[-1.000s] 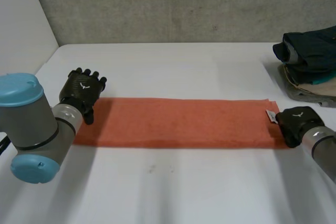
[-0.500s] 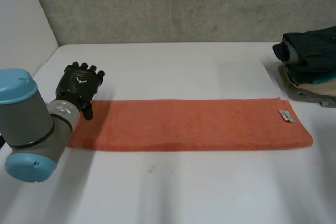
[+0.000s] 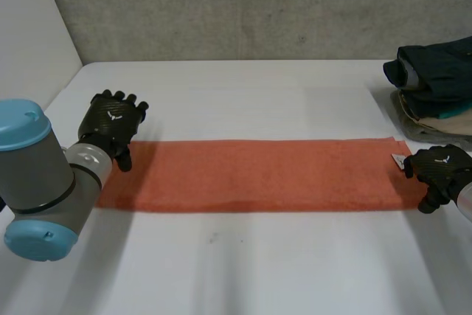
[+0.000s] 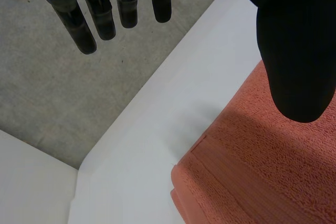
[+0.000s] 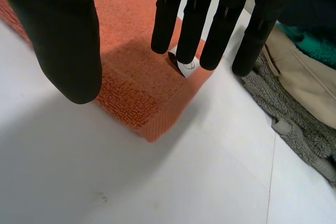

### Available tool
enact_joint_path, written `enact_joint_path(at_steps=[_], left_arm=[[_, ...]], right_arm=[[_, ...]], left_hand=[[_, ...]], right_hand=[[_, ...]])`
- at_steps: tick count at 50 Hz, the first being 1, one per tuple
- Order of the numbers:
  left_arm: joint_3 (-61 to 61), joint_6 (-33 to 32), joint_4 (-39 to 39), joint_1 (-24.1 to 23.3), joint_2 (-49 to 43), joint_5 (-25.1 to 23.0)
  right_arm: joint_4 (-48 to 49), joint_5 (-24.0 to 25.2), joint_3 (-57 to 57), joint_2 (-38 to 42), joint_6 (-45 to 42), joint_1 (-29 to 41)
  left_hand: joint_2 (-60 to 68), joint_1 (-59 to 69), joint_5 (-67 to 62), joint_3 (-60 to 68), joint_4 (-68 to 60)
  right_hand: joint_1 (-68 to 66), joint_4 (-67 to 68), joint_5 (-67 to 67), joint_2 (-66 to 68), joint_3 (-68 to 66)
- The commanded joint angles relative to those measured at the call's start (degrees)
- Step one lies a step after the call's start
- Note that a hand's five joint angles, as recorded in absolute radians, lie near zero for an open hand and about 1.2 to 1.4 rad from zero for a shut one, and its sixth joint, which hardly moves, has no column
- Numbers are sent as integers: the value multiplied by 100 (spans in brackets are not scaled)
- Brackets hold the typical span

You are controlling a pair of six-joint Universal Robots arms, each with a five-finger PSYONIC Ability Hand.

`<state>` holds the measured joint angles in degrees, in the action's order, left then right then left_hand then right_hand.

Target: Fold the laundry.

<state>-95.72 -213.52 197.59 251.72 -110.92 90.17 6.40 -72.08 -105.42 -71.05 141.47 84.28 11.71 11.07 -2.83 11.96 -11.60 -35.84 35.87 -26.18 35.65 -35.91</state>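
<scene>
From the head view, the long orange terry towel (image 3: 258, 175) lies flat across the middle of the white table (image 3: 258, 271), folded into a narrow strip running left to right. The left hand (image 3: 110, 125) hovers at its far left corner and the right hand (image 3: 439, 167) sits over its right end. A pile of dark, teal, beige and grey clothes (image 3: 435, 79) lies just beyond, at the far right. We judge the towel soft, light and limp. It should sag if lifted at one point and grip well rather than slip, so the corners of the short ends look the best places to pinch.

In the left wrist view, the fingers (image 4: 79, 30) are straight and spread, holding nothing. They reach past the towel's far edge over bare table, while the thumb (image 4: 294, 51) hangs above the cloth near its far left corner. The layered edges of the fold show at that corner.

In the right wrist view, that hand is also open. Its straight fingers (image 5: 194, 19) point down over the towel's right end, by the small white label (image 5: 185, 66) near the far right corner. The thumb (image 5: 68, 40) is held apart on the near side, above the cloth. The fingertips may be brushing the towel, though we cannot tell from this angle. Nothing is pinched yet.
</scene>
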Motion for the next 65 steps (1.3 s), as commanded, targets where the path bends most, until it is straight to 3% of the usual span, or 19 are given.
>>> enact_joint_path(at_steps=[1,5,6,7,9,17,24,27,31,32,34,35,38,44,52,65], left_arm=[[1,4,8,0,-9,0],[1,4,8,0,-18,0],[1,4,8,0,-18,-8],[1,4,8,0,-18,0],[1,4,8,9,-18,0],[-43,4,8,0,43,0],[-52,4,8,9,114,0],[-52,4,8,9,131,0],[-52,4,8,27,228,0],[-52,4,8,35,237,9],[-52,12,8,36,263,9],[-52,12,8,36,272,9],[-60,12,8,27,272,9],[-87,12,8,-17,263,9],[-96,292,-18,-61,263,9],[-87,628,-54,-61,272,-17]], right_arm=[[238,-17,91,292,-15,-9],[335,-17,118,398,-23,-8],[370,-17,126,425,-23,-8],[466,-26,135,468,-23,-17],[520,-26,135,486,-23,-17],[599,-474,170,302,-155,-641],[520,-659,407,-85,-1209,-1133],[511,-773,557,-120,-1324,-1011],[485,-852,759,-330,-817,-29],[467,-835,759,-374,-719,96],[406,-800,707,-515,-290,394],[388,-773,672,-576,-165,439],[344,-589,470,-709,213,449],[291,-79,48,-700,161,370],[265,500,-348,-350,109,-324],[397,686,-260,196,29,-580]], left_hand=[[-171,-107,283,-196,160],[-171,-107,283,-196,160],[-171,-107,283,-196,160],[-171,-107,283,-196,160],[-171,-107,283,-196,160],[-171,-107,283,-196,160],[-171,-107,283,-196,160],[-171,-107,283,-196,160],[-171,-107,283,-196,160],[-171,-107,283,-196,160],[-171,-107,283,-196,160],[-171,-107,283,-196,160],[-171,-107,283,-196,160],[-171,-107,283,-196,160],[-171,-107,283,-196,160],[-171,-107,283,-196,160]], right_hand=[[-905,903,-872,925,-898],[-1576,1573,-1542,1595,-1569],[-2062,2059,-2029,2081,-2055],[-3515,3513,-3482,3535,-3509],[-4413,4410,-4379,4432,-4406],[-4416,4413,-4382,4435,-4409],[-4416,4413,-4382,4435,-4409],[-4416,4413,-4382,4435,-4409],[-4416,4413,-4382,4435,-4409],[-4122,4119,-4089,4141,-4115],[1166,-1169,1199,-1147,1173],[1529,-1532,1563,-1510,1536],[1600,-1603,1633,-1581,1607],[1483,-1486,1516,-1464,1490],[677,-680,710,-658,684],[-65,62,-31,84,-58]])
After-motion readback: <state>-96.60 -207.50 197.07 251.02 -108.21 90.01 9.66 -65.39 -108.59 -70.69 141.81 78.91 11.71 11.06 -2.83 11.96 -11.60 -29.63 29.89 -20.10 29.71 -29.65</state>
